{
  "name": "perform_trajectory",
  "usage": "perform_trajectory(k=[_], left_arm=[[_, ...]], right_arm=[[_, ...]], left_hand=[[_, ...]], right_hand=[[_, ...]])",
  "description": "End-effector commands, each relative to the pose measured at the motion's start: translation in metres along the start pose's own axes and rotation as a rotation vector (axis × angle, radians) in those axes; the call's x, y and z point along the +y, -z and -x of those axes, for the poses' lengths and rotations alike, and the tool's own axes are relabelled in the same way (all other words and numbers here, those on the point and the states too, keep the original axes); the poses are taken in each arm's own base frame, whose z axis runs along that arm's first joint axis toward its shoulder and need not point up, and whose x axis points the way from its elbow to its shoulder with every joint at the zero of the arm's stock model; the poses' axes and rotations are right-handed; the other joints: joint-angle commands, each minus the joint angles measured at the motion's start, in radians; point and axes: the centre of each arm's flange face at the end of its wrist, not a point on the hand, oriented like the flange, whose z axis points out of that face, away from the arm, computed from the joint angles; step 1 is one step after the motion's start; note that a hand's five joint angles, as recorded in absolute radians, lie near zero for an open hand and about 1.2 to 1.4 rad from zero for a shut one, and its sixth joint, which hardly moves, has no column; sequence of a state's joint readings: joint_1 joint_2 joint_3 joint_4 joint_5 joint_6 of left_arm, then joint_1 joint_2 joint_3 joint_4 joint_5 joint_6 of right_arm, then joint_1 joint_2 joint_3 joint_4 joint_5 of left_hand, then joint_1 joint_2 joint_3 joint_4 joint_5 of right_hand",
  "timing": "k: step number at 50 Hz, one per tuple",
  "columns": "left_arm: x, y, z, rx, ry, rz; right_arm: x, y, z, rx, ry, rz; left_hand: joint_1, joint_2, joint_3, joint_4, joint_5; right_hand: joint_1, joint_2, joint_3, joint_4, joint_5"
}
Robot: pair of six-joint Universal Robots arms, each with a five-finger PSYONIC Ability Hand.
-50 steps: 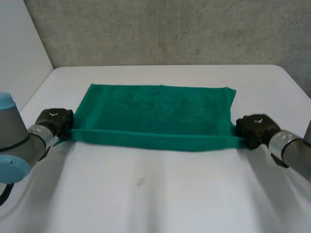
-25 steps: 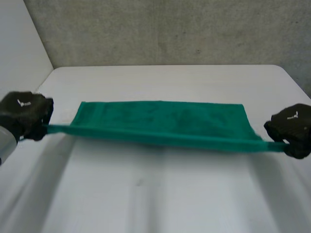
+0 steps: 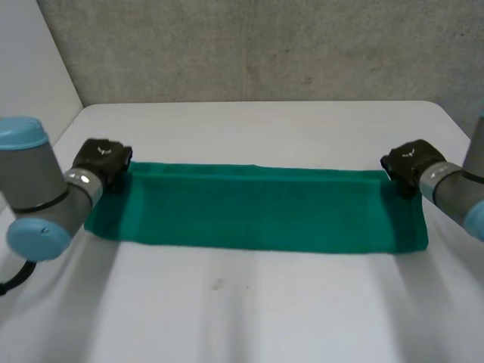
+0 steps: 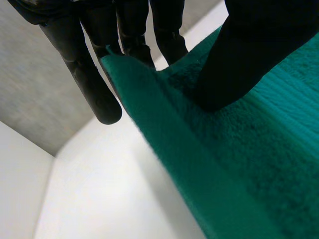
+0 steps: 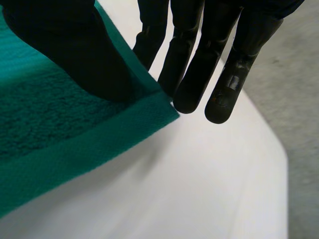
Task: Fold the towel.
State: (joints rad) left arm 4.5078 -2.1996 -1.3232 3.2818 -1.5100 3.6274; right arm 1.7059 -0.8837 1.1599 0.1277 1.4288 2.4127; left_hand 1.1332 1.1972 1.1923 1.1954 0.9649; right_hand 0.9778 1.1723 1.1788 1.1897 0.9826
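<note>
The green towel [image 3: 257,208] is being doubled over lengthwise on the white table [image 3: 249,310], its held edge still raised. The left hand [image 3: 102,160] pinches the far left corner, thumb on top and fingers [image 4: 89,74] beneath the edge. The right hand [image 3: 410,162] pinches the far right corner the same way.

The towel [image 3: 257,208], laid across the middle of the frame, is seen as green terry cloth with a short, nubby pile, matt throughout. In the wrist views a flatter, denser band is made out along its edge. The table [image 3: 249,318] is shown as white, smooth and faintly sheened. The wall [image 3: 265,45] along the top is seen as grey, rough and speckled. The left hand [image 3: 104,160] and right hand [image 3: 412,161] are finished in smooth black, with a dull gloss on the fingers [image 5: 224,94].
</note>
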Motion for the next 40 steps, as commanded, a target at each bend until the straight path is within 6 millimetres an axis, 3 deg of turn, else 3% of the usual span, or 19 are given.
perform_trajectory(k=[1,4,5,6,8,9,13,17,19,23,24,27,28,33,38,40], left_arm=[[-0.005,-0.052,-0.005,-0.070,-0.012,-0.088],[-0.004,-0.057,-0.013,-0.057,-0.014,-0.096],[-0.003,-0.059,-0.016,-0.054,-0.015,-0.100],[-0.001,-0.062,-0.021,-0.049,-0.017,-0.114],[-0.002,-0.063,-0.029,-0.052,-0.023,-0.149],[-0.002,-0.062,-0.034,-0.056,-0.024,-0.169],[-0.009,-0.054,-0.039,-0.067,-0.027,-0.220],[-0.019,-0.039,-0.034,-0.081,-0.025,-0.244],[-0.020,-0.032,-0.033,-0.080,-0.023,-0.238],[-0.025,-0.017,-0.030,-0.078,-0.023,-0.231],[-0.025,-0.006,-0.028,-0.072,-0.022,-0.220],[-0.024,0.002,-0.028,-0.067,-0.019,-0.208],[-0.020,0.012,-0.027,-0.059,-0.017,-0.190],[-0.015,0.028,-0.027,-0.046,-0.014,-0.166],[-0.009,0.033,-0.030,-0.036,-0.014,-0.149],[-0.006,0.035,-0.032,-0.031,-0.014,-0.139]], right_arm=[[-0.010,-0.042,-0.005,0.107,0.020,-0.089],[-0.011,-0.059,0.003,0.119,0.023,-0.101],[-0.011,-0.060,0.005,0.123,0.025,-0.103],[-0.013,-0.062,0.006,0.128,0.025,-0.102],[-0.016,-0.062,0.005,0.159,0.020,-0.098],[-0.016,-0.062,0.005,0.168,0.015,-0.091],[-0.012,-0.060,0.003,0.179,-0.071,-0.075],[-0.020,-0.046,0.001,0.161,-0.145,-0.085],[-0.023,-0.028,-0.005,0.152,-0.178,-0.084],[-0.022,0.002,0.005,0.075,-0.184,-0.070],[-0.019,0.012,0.011,0.037,-0.187,-0.061],[-0.016,0.022,0.018,0.004,-0.186,-0.049],[-0.007,0.034,0.026,-0.038,-0.197,-0.023],[0.023,0.042,0.032,-0.083,-0.224,0.061],[0.037,0.039,0.030,-0.074,-0.240,0.093],[0.050,0.028,0.027,-0.052,-0.249,0.101]], left_hand=[[0.263,0.199,0.204,0.201,0.257],[0.263,0.199,0.204,0.201,0.257],[0.263,0.199,0.204,0.201,0.257],[0.263,0.199,0.204,0.201,0.257],[-0.338,-0.402,-0.398,-0.401,-0.345],[-0.696,-0.760,-0.755,-0.758,-0.702],[-0.914,-0.978,-0.973,-0.976,-0.920],[-0.926,-0.990,-0.985,-0.988,-0.932],[-0.926,-0.990,-0.985,-0.988,-0.932],[-0.923,-0.987,-0.982,-0.985,-0.929],[-0.920,-0.984,-0.979,-0.982,-0.926],[-0.923,-0.987,-0.982,-0.985,-0.929],[-0.923,-0.987,-0.982,-0.985,-0.929],[-0.926,-0.990,-0.985,-0.988,-0.932],[-0.928,-0.992,-0.988,-0.991,-0.935],[-0.931,-0.995,-0.991,-0.994,-0.938]], right_hand=[[0.418,0.224,0.217,0.207,0.239],[0.418,0.224,0.217,0.207,0.239],[0.251,0.056,0.050,0.039,0.072],[-0.062,-0.256,-0.263,-0.274,-0.241],[-0.803,-0.998,-1.004,-1.015,-0.983],[-0.803,-0.998,-1.004,-1.015,-0.983],[-0.803,-0.998,-1.004,-1.015,-0.983],[-0.803,-0.998,-1.004,-1.015,-0.983],[-0.803,-0.998,-1.004,-1.015,-0.983],[-0.803,-0.998,-1.004,-1.015,-0.983],[-0.803,-0.998,-1.004,-1.015,-0.983],[-0.803,-0.998,-1.004,-1.015,-0.983],[-0.803,-0.998,-1.004,-1.015,-0.983],[-0.802,-0.996,-1.003,-1.014,-0.981],[-0.661,-0.855,-0.862,-0.873,-0.840],[-0.412,-0.607,-0.613,-0.624,-0.591]])
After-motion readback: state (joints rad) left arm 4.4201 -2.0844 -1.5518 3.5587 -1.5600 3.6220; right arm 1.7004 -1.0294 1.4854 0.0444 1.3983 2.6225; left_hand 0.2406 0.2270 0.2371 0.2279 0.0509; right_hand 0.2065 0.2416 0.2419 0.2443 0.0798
